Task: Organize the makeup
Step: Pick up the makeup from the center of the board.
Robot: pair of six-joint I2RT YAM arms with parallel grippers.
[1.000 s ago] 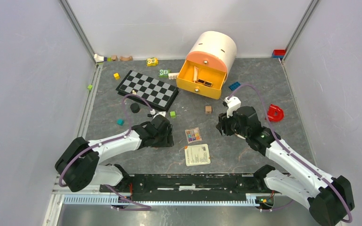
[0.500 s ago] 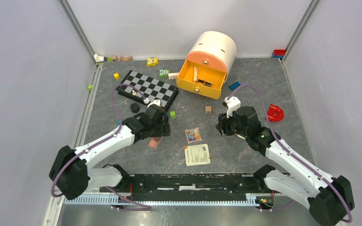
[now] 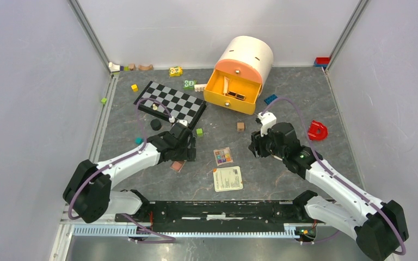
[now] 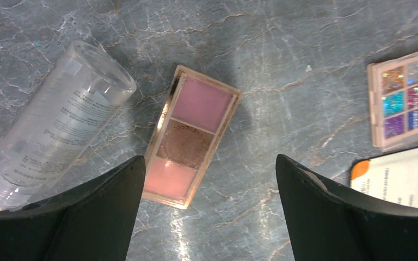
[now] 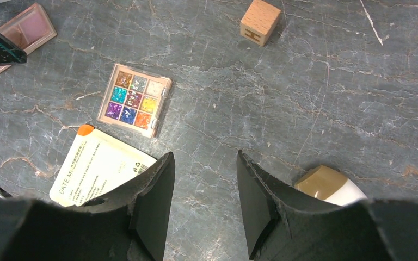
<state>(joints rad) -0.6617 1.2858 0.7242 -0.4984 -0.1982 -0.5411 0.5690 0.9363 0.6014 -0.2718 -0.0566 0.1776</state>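
The left gripper (image 4: 209,163) is hovering with its jaws spread wide and released over a slim rectangular pink eyeshadow palette (image 4: 193,136) with three pans. The palette is lying flat on the grey marbled worktop (image 3: 217,128), near the middle and just ahead of the left arm. In the left wrist view its long axis is running from upper right to lower left, with a pale pink pan at the upper end and a brown pan in the middle. Just left of it in that view, a clear plastic tube (image 4: 54,125) is lying on nearly the same slant, its flat end pointing up and right and its lower end disappearing behind the left finger. A square multicolour glitter eyeshadow palette (image 5: 135,100) is lying well to the right of the pink one, cut off by the frame edge in the left wrist view. A white printed card with an orange corner (image 5: 100,168) is resting just nearer the arms. The right gripper (image 5: 204,157) is hanging over bare worktop, its jaws parted partway and grasping nothing. A white egg-shaped item with a tan band (image 5: 329,187) is peeking out beside its right finger, mostly hidden and hard to make out. A small wooden cube (image 5: 260,22) is sitting farther off.
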